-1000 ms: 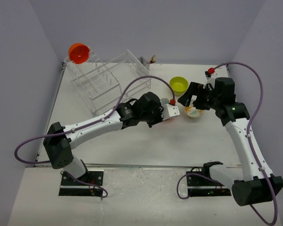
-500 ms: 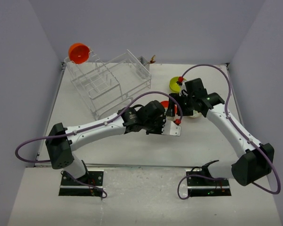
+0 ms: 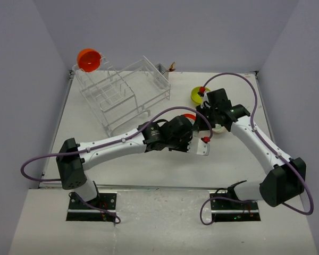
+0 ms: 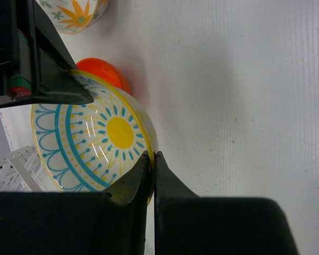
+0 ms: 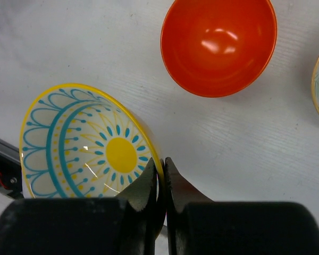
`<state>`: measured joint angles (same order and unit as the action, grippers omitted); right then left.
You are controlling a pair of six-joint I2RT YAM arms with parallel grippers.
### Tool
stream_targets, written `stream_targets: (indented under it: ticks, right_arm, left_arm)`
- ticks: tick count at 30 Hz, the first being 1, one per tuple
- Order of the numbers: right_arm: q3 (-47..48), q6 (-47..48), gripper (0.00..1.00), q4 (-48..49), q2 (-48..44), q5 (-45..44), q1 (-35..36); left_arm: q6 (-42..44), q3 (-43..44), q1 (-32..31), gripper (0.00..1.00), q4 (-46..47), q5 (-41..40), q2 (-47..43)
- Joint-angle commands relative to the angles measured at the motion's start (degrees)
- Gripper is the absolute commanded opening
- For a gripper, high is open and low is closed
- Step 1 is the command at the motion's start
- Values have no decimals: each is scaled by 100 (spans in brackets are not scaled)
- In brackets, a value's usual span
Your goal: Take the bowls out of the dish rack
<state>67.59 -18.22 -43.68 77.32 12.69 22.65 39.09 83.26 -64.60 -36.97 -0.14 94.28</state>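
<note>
A whitish bowl [image 4: 90, 141] with a blue pattern and a yellow centre is held tilted well above the table between both arms. My left gripper [image 4: 151, 159] is shut on one side of its rim. From the opposite side my right gripper [image 5: 162, 164] is shut on the same bowl's [image 5: 85, 143] rim. In the left wrist view, its black finger [image 4: 53, 79] shows at the far rim. An orange-red bowl [image 5: 218, 45] sits upright on the table right behind. The dish rack [image 3: 114, 95] stands at the back left, with another orange-red bowl [image 3: 89, 59] on edge at its far corner.
A lime-green bowl [image 3: 195, 95] sits on the table behind the right arm, partly hidden by it. A second patterned bowl [image 3: 219, 128] rests just right of the grippers. The rack's small side cup [image 3: 162, 69] is at its right end.
The right arm swung left from the second patterned bowl and its open jaws closed on the bowl's rim. The left arm held that bowl roughly in place.
</note>
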Motion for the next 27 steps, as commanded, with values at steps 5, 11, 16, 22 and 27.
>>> stream_targets:
  ticks: [5,11,16,22,27]
  right_arm:
    - [-202,-138,0,404,-454,-135,-348]
    - [-807,-551,0,1053,-1104,-695,-2026]
    - [-1607,-1218,0,1906,-1623,-1576,-2748]
    - [-2074,-1790,0,2654,-1361,-1612,-2986]
    - [-2286,-2036,0,3252,-1106,-1367,-2986]
  left_arm:
    - [-498,243,105,100,716,-917,-5]
    - [-1385,-512,184,100,2014,-1916,-980]
    - [-4203,-382,1410,100,1820,-2924,-1640]
    - [-5499,-337,2117,100,1623,-2684,-2387]
    - [-5834,-478,2267,100,1474,-2780,-3011]
